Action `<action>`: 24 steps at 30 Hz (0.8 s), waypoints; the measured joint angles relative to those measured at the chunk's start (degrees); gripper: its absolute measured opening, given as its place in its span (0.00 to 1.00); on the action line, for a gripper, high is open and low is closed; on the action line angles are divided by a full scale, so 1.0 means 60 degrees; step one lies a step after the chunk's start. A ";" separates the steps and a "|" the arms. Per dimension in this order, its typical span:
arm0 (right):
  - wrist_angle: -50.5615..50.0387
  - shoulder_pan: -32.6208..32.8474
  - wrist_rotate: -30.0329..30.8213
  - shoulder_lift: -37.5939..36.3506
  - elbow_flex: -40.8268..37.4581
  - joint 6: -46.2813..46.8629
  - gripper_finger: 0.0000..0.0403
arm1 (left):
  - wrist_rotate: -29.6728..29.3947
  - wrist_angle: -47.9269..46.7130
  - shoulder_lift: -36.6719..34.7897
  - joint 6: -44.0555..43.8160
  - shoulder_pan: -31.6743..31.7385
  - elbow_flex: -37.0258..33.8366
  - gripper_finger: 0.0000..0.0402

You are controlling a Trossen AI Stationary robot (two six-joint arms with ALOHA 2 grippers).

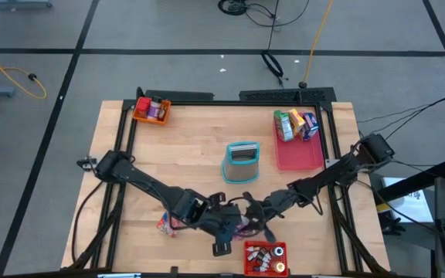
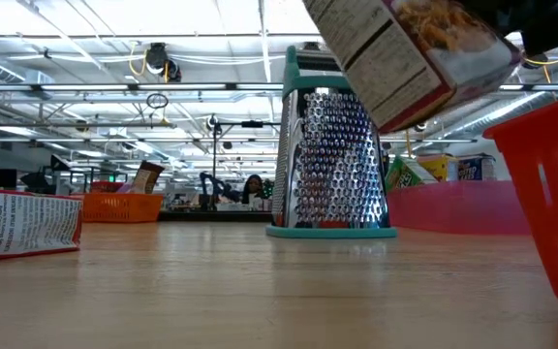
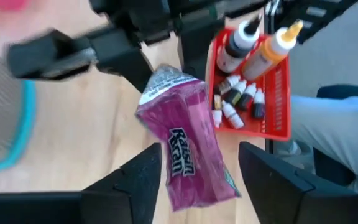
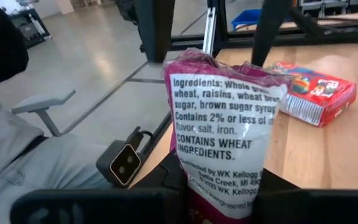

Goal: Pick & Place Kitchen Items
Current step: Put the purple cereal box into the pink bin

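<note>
Seen from above, a wooden tabletop (image 1: 184, 154) carries a teal-framed grater (image 1: 242, 161) near its middle. A flat pink tray (image 1: 300, 154) on the right side holds a row of snack packets (image 1: 295, 124) at its far end. An orange bin (image 1: 151, 110) sits at the far left corner and a red bin (image 1: 265, 259) of small bottles at the near edge. Both dark arms reach inward, the left pincer (image 1: 230, 228) and right pincer (image 1: 255, 211) meeting close together above the red bin. A red-and-white packet (image 1: 166, 224) lies beside the left arm.

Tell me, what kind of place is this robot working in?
Probably a big open lab or workshop, not a kitchen: bare grey floor marked with dark tape lines, loose cables lying on it, and long ceiling strip lights over distant workstations.
</note>
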 joint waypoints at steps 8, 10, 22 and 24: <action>-0.0546 0.0122 0.1036 -0.1374 -0.0892 -0.0069 0.12 | -0.1913 -0.0076 -0.0816 0.0249 -0.0332 0.0012 0.57; -0.0590 0.0194 0.1462 -0.1848 -0.1211 -0.0093 0.12 | -0.2378 -0.0109 -0.0873 0.0255 -0.0511 0.0018 0.57; -0.0843 0.1051 0.4589 -0.5395 -0.3404 -0.0326 0.12 | -0.3900 -0.0554 -0.0877 -0.0476 -0.1523 0.0011 0.57; -0.1095 0.1165 0.5390 -0.5846 -0.3635 -0.0341 0.11 | -0.4197 -0.0557 -0.0877 -0.0510 -0.1650 0.0007 0.57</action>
